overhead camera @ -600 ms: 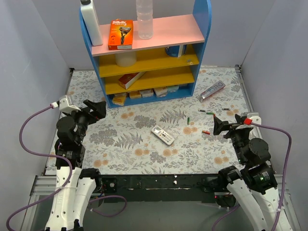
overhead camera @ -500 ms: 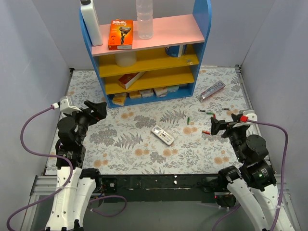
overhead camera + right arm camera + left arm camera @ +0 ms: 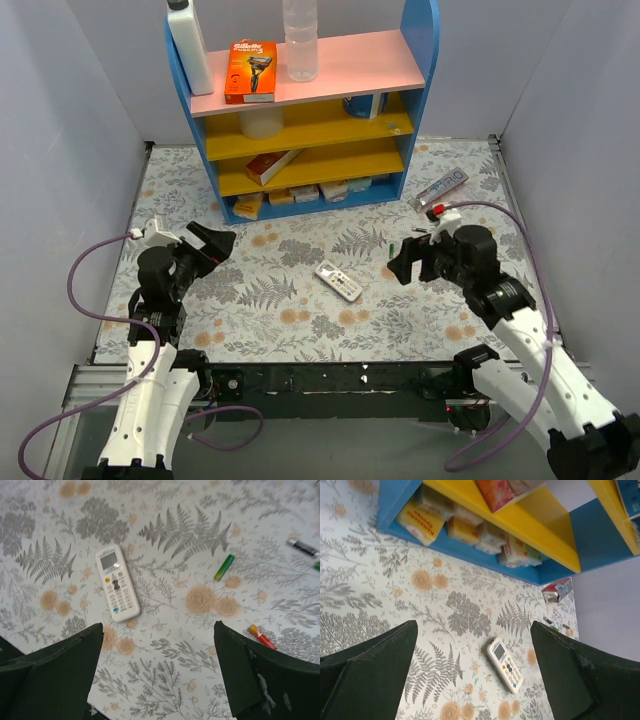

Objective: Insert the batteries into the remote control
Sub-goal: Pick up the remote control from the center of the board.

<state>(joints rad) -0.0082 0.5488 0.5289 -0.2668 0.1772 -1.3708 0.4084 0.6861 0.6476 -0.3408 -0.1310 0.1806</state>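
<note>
The white remote control [image 3: 338, 281] lies face up, buttons showing, in the middle of the floral table. It also shows in the left wrist view [image 3: 504, 664] and the right wrist view [image 3: 117, 582]. A green battery [image 3: 224, 567] lies to its right, a red-orange battery [image 3: 261, 636] nearer, and a dark battery [image 3: 302, 547] farther right. My right gripper [image 3: 400, 262] hovers open and empty over the battery area, its jaws [image 3: 158, 627] wide apart. My left gripper [image 3: 222, 243] is open and empty [image 3: 472, 625], left of the remote.
A blue shelf unit [image 3: 300, 120] with yellow and pink shelves stands at the back, small boxes [image 3: 425, 522] on its bottom shelf. A silver-purple tube [image 3: 441, 187] lies to the right of the shelf. Grey walls close both sides.
My right arm has swung left and forward from the right edge to above the batteries. My left gripper has moved a little right, towards the remote.
</note>
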